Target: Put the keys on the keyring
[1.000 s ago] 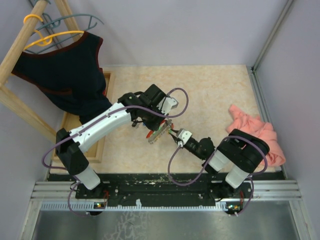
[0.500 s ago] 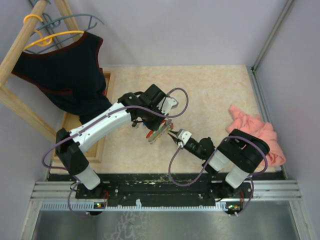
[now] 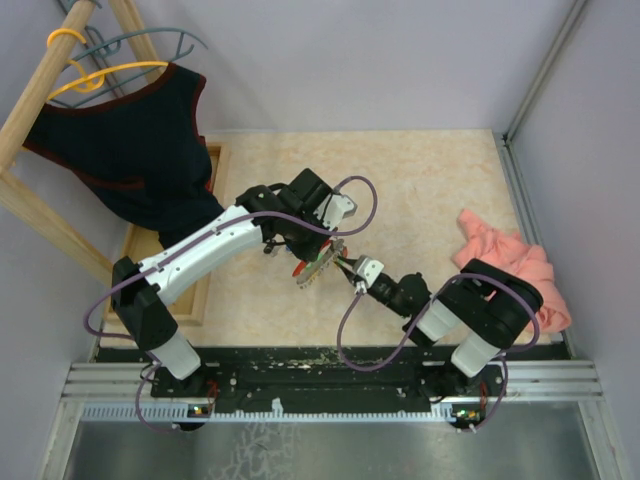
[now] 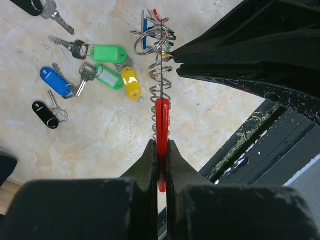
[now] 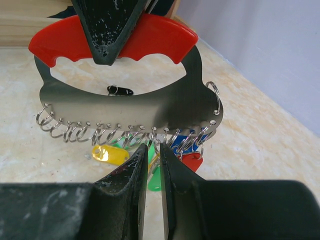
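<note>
The keyring (image 3: 322,262) is a grey metal plate (image 5: 125,107) with a red handle and a row of wire rings, held above the table. My left gripper (image 4: 160,145) is shut on its red handle (image 4: 161,120). My right gripper (image 5: 153,150) is at the rings, its fingers nearly together on a green-headed key (image 5: 156,177). A blue key (image 5: 182,142) and a red key (image 5: 192,161) hang on the end rings. Loose keys lie on the table below: two green (image 4: 110,52), yellow (image 4: 130,82), blue (image 4: 55,82) and black (image 4: 45,115).
A pink cloth (image 3: 510,265) lies at the right. A wooden tray (image 3: 170,265) sits at the left under a dark garment (image 3: 130,150) hung on a wooden rack. The black front rail (image 4: 260,145) is close by.
My right gripper has edged a little up and left, closer to the keyring's rings. My left gripper and the keyring have stayed put.
</note>
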`<state>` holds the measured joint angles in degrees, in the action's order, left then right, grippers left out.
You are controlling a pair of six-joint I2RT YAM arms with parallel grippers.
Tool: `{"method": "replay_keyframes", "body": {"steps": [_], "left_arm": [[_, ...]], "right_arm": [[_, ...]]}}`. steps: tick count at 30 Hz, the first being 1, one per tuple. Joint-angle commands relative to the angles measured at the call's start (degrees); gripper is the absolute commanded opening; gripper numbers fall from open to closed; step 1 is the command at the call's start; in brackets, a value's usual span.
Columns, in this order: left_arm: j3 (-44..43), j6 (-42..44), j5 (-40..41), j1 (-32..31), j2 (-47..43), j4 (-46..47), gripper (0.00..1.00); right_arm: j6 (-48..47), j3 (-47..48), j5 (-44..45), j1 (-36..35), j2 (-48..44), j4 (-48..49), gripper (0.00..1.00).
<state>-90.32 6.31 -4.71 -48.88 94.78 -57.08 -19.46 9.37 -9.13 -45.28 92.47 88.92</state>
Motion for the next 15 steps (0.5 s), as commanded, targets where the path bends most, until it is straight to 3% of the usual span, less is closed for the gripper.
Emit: {"method": "replay_keyframes", "body": {"steps": [1,15], "left_arm": [[-0.5,0.6,-0.8,-0.5,-0.3,0.2,0.0],[0.2,0.7,-1.2,-0.4,-1.2,0.5,0.0]], "right_arm": [[-0.2,2.0,-0.4,-0.5,-1.4,9.9,0.16],[-1.9,1.9,2.4,-0.6,-0.3,9.9,0.18]]}}
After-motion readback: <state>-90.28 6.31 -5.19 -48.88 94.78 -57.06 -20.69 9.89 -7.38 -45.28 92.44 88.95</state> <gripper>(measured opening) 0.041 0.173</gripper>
